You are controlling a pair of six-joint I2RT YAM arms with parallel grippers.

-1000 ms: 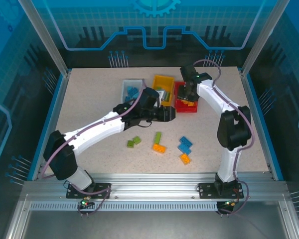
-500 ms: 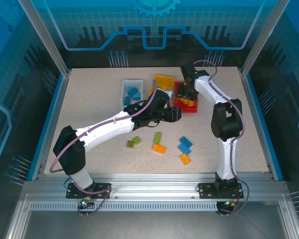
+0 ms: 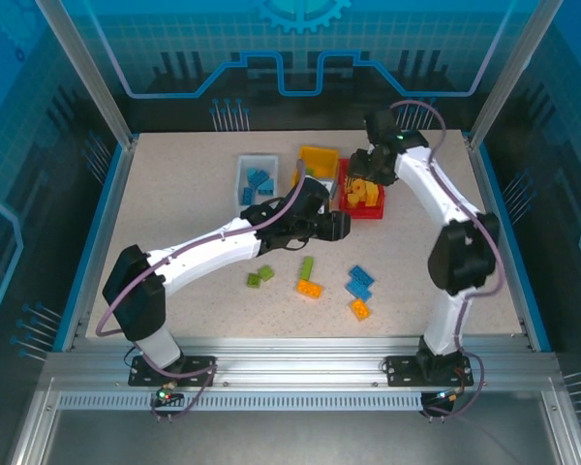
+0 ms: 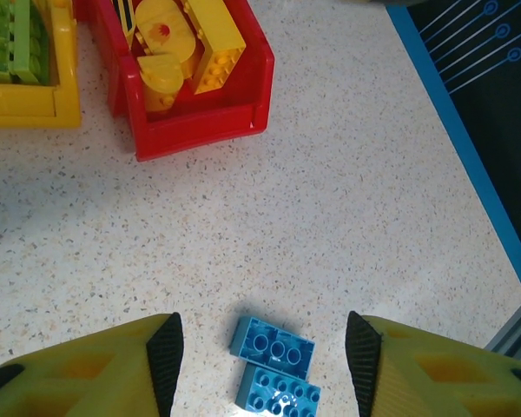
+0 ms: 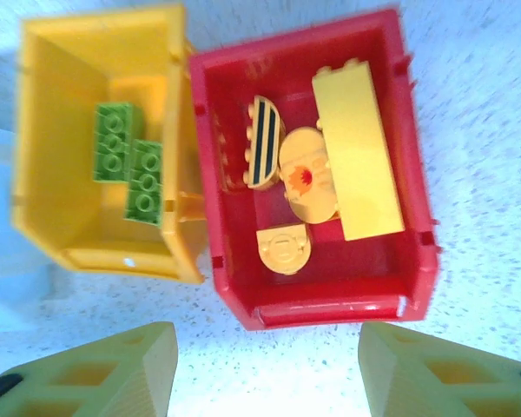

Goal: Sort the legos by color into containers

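Observation:
My left gripper (image 4: 264, 349) hangs open above the table, and two blue legos (image 4: 272, 341) lie side by side between its fingers in the left wrist view. From above, that gripper (image 3: 340, 225) is just in front of the red bin (image 3: 376, 212). My right gripper (image 5: 269, 373) is open and empty above the red bin. Yellow and orange legos (image 5: 356, 152) lie in the red bin. Green legos (image 5: 126, 161) lie in the yellow bin (image 5: 43, 148). The white bin (image 3: 245, 170) holds blue legos (image 3: 260, 181).
Loose legos lie in front of the arms: a green pair (image 3: 260, 277), a green and orange pair (image 3: 308, 276), the blue ones (image 3: 359, 282) and an orange one (image 3: 359, 309). A blue rail (image 4: 469, 165) edges the table on the right.
The right arm has swung its elbow out to the right and its gripper has lifted a little over the red bin. The left gripper moved slightly right toward the red bin and is still moving.

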